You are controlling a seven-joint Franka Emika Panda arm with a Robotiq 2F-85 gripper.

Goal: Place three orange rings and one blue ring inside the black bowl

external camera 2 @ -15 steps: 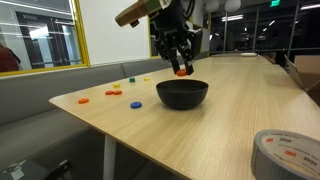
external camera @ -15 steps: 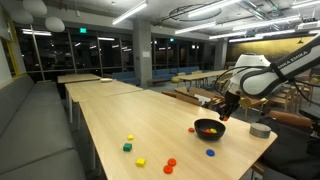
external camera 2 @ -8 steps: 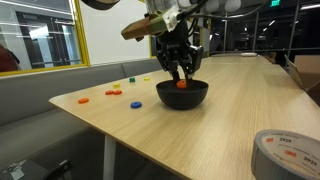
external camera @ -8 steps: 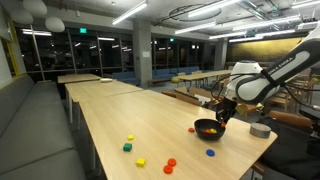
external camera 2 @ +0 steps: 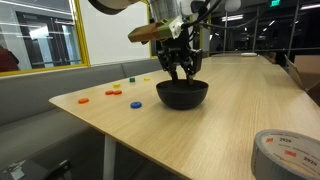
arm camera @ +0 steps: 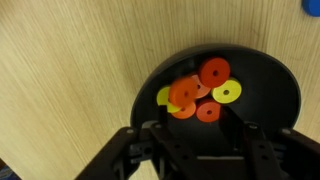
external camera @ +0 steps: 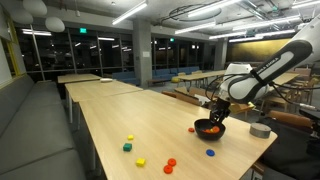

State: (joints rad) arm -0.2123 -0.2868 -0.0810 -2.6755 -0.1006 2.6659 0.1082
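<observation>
Orange rings (external camera 2: 83,100) lie on the wooden table (external camera 2: 240,110) at the far left, well apart from the bowl. The blue ring (external camera 2: 135,103) lies nearer, beside the black bowl (external camera 2: 182,95). Just above this bowl hangs the gripper (external camera 2: 181,72), fingers spread, holding nothing. In the wrist view, more orange rings and yellow discs (arm camera: 227,93) lie heaped inside the bowl.
</observation>
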